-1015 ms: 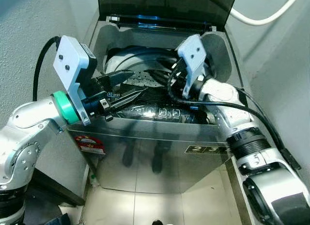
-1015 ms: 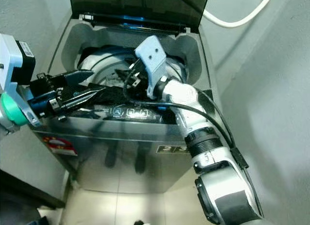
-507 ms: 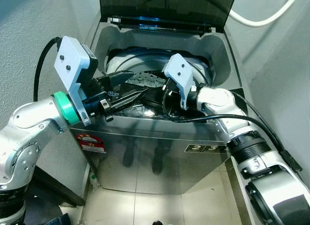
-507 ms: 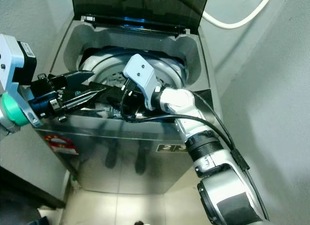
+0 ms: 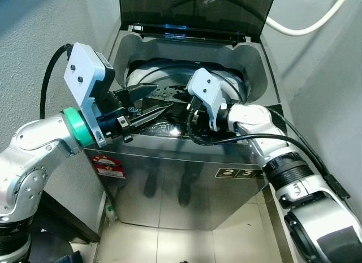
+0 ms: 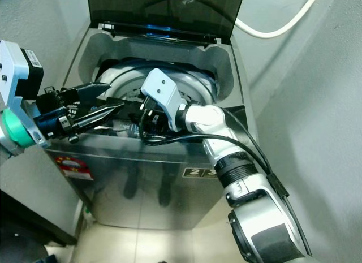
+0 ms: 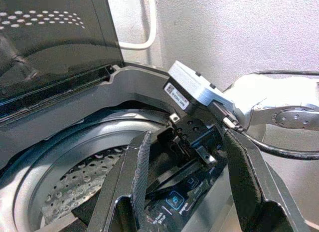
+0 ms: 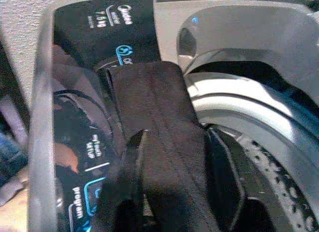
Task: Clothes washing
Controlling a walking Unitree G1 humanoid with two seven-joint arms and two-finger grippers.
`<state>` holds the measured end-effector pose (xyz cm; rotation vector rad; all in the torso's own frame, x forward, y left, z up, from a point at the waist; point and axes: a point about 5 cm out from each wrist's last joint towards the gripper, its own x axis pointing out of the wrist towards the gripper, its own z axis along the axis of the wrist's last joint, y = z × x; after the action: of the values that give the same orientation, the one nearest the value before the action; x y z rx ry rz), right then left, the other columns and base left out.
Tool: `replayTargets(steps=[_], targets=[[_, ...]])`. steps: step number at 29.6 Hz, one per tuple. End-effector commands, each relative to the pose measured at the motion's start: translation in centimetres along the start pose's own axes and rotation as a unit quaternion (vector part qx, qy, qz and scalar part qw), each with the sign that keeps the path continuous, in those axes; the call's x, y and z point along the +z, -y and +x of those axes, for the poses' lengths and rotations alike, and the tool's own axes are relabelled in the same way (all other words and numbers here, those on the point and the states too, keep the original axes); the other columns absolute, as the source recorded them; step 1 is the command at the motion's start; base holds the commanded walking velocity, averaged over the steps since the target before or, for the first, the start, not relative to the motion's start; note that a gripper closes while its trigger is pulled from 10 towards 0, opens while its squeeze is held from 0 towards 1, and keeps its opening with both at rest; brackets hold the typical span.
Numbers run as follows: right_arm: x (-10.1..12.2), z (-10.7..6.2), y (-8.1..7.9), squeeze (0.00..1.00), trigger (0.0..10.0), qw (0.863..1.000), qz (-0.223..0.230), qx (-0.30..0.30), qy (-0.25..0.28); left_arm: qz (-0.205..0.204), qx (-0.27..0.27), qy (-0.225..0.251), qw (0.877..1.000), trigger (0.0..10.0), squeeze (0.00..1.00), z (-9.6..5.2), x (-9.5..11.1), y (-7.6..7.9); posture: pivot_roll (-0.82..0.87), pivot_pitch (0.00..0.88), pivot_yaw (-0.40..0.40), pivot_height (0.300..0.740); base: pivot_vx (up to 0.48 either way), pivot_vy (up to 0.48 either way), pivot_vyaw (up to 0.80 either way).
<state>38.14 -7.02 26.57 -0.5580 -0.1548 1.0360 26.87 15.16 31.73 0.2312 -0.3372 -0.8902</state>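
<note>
Loading underway — cloth at the washer's front rim, not yet in the drum.
Right claw (image 8: 169, 192) is open around a dark cloth (image 8: 159, 122) over the control panel (image 8: 84, 142); left claw (image 5: 148, 103) hangs open beside it; beyond, the drum (image 5: 164, 93) is open, the raised lid (image 5: 192, 8) and walls close in.

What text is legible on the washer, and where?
"Midea", "7.5 kg": black control panel.
"program": same panel, beside a blue-outlined button.
"2 3": black label on the steel front; rest hidden by the right arm.
Red sticker on the front: too small to read.
</note>
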Motion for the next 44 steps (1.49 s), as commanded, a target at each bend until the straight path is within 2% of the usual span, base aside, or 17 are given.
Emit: replayTargets(steps=[1, 11, 14, 15, 17, 19, 20, 21, 22, 23, 24, 26, 29, 33, 34, 39, 44], targets=[[-2.5, -0.2, -0.6, 0.00, 0.0, 0.998, 0.036, 0.020, -0.054, -0.004, -0.009, -0.008, 1.000, 10.0, 0.00, 0.2, -0.4, 0.4, 0.06, 0.188, 0.005, 0.740, 0.000, 0.000, 0.00], [-2.0, 0.7, 0.1, 0.00, 0.0, 0.998, 0.044, -0.017, -0.046, -0.005, -0.006, -0.006, 1.000, 10.0, 0.00, 0.2, -0.3, 0.6, 0.07, 0.186, -0.006, 0.740, 0.000, 0.000, 0.00], [-0.6, 0.9, 1.6, 0.00, 0.0, 0.994, 0.049, -0.093, -0.013, -0.005, -0.004, -0.007, 1.000, 10.0, 0.00, 0.1, -0.3, 0.6, 0.07, 0.185, -0.008, 0.740, 0.000, 0.000, 0.00], [-0.6, 0.9, 1.6, 0.00, 0.0, 0.994, 0.049, -0.093, -0.013, -0.005, -0.004, -0.007, 1.000, 10.0, 0.00, 0.1, -0.3, 0.6, 0.07, 0.185, -0.008, 0.740, 0.000, 0.000, 0.00], [0.9, 0.9, 3.2, 0.00, 0.0, 0.983, 0.028, -0.180, 0.011, -0.005, -0.004, -0.007, 1.000, 10.0, 0.00, 0.1, -0.3, 0.6, 0.07, 0.184, -0.007, 0.740, 0.000, 0.000, 0.00], [1.5, 0.8, 3.8, 0.00, 0.0, 0.976, 0.015, -0.215, 0.017, -0.005, -0.004, -0.007, 1.000, 10.0, 0.00, 0.1, -0.4, 0.6, 0.07, 0.184, -0.007, 0.740, 0.000, 0.000, 0.00], [2.0, 0.6, 4.7, 0.00, 7.4, 0.962, -0.014, -0.272, 0.010, -0.006, -0.005, -0.006, 1.000, 10.0, 0.00, 0.2, -0.4, 0.6, 0.07, 0.184, -0.006, 0.740, 0.000, 0.000, 0.00], [2.0, 0.6, 4.7, 0.00, 7.4, 0.962, -0.014, -0.272, 0.010, -0.006, -0.005, -0.006, 1.000, 10.0, 0.00, 0.2, -0.4, 0.6, 0.07, 0.184, -0.006, 0.740, 0.000, 0.000, 0.00], [2.7, 0.2, 5.4, 0.00, 10.0, 0.945, -0.045, -0.323, 0.012, -0.007, -0.006, -0.006, 1.000, 10.0, 0.00, 0.2, -0.4, 0.7, 0.07, 0.184, -0.006, 0.740, 0.000, 0.000, 0.00], [3.2, -0.3, 6.1, 0.00, 10.0, 0.928, -0.059, -0.366, 0.020, -0.007, -0.006, -0.005, 1.000, 10.0, 0.00, 0.3, -0.4, 0.7, 0.07, 0.182, -0.007, 0.740, 0.000, 0.000, 0.00], [3.2, -0.3, 6.1, 0.00, 10.0, 0.928, -0.059, -0.366, 0.020, -0.007, -0.006, -0.005, 1.000, 10.0, 0.00, 0.3, -0.4, 0.7, 0.07, 0.182, -0.007, 0.740, 0.000, 0.000, 0.00], [4.1, -0.8, 6.7, 0.00, 10.0, 0.909, -0.069, -0.408, 0.042, -0.008, -0.006, -0.004, 1.000, 10.0, 0.00, 0.3, -0.4, 0.8, 0.07, 0.182, -0.012, 0.740, 0.000, 0.000, 0.00], [4.4, -0.7, 6.7, 0.00, 10.0, 0.911, -0.076, -0.402, 0.051, -0.008, -0.005, -0.004, 1.000, 10.0, 0.00, 0.3, -0.4, 0.8, 0.07, 0.182, -0.013, 0.740, 0.000, 0.000, 0.00], [4.2, -0.4, 6.2, 0.00, 10.0, 0.919, -0.121, -0.374, 0.038, -0.009, -0.001, -0.005, 1.000, 10.0, 0.00, 0.2, -0.5, 0.8, 0.07, 0.182, -0.015, 0.740, 0.000, 0.000, 0.00], [3.7, -0.2, 5.9, 1.00, 10.0, 0.924, -0.133, -0.358, 0.022, -0.009, -0.001, -0.005, 1.000, 10.0, 0.00, 0.2, -0.5, 0.8, 0.07, 0.183, -0.013, 0.740, 0.000, 0.000, 0.00], [1.9, 0.1, 5.3, 1.00, 10.0, 0.942, -0.118, -0.314, -0.020, -0.010, 0.000, -0.003, 1.000, 10.0, 0.00, 0.2, -0.5, 0.7, 0.07, 0.184, -0.010, 0.740, 0.000, 0.000, 0.00], [1.5, -0.1, 5.3, 1.00, 10.0, 0.947, -0.106, -0.301, -0.022, -0.010, 0.000, -0.003, 1.000, 10.0, 0.00, 0.3, -0.5, 0.7, 0.06, 0.184, -0.005, 0.740, 0.000, 0.000, 0.00]])
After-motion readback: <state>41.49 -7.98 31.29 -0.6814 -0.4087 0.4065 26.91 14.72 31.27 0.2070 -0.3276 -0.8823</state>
